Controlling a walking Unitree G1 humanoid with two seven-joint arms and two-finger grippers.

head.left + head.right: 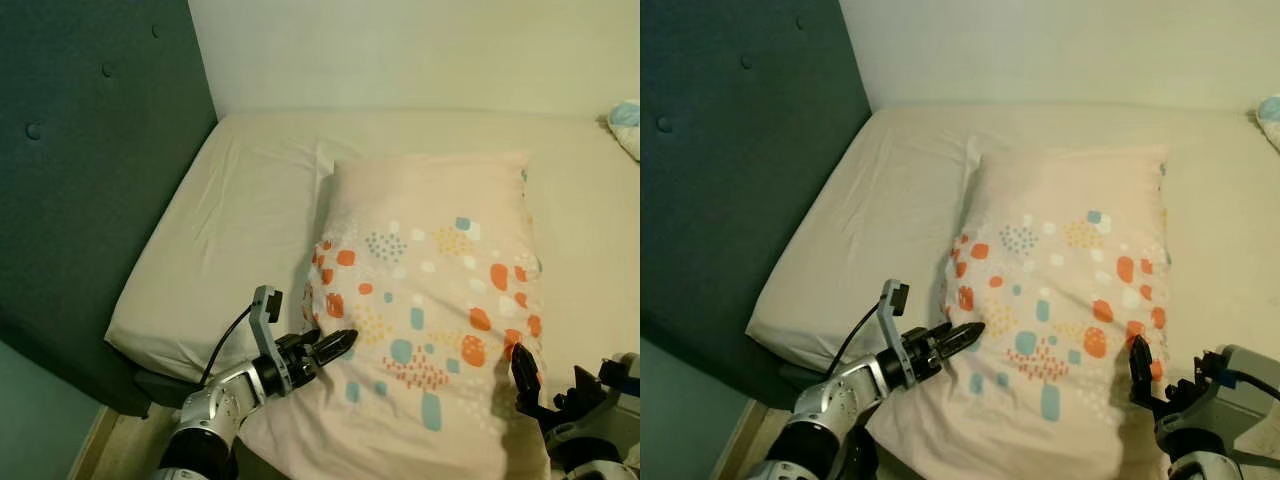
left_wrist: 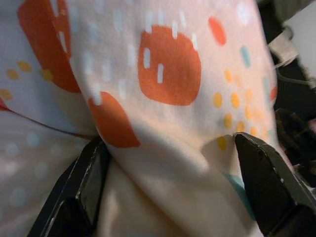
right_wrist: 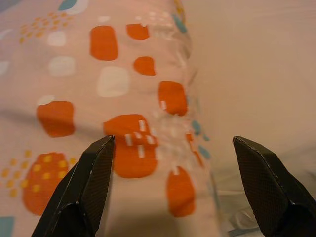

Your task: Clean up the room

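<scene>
Pale pink fabric pillow (image 1: 430,290): printed with orange blobs, teal and white patches, yellow dot clusters. Cream bed sheet (image 1: 230,230): plain. Dark teal tufted headboard (image 1: 90,170), left: plain, buttoned. Far wall (image 1: 420,50): off-white. Silver arms, black-fingered left hand (image 1: 338,345) and right hand (image 1: 524,375).

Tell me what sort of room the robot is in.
Most likely a bedroom: a bed with a cream sheet stands against a padded dark headboard, and a patterned pillow lies on it, with the left gripper and right gripper at its left and right side edges.
</scene>
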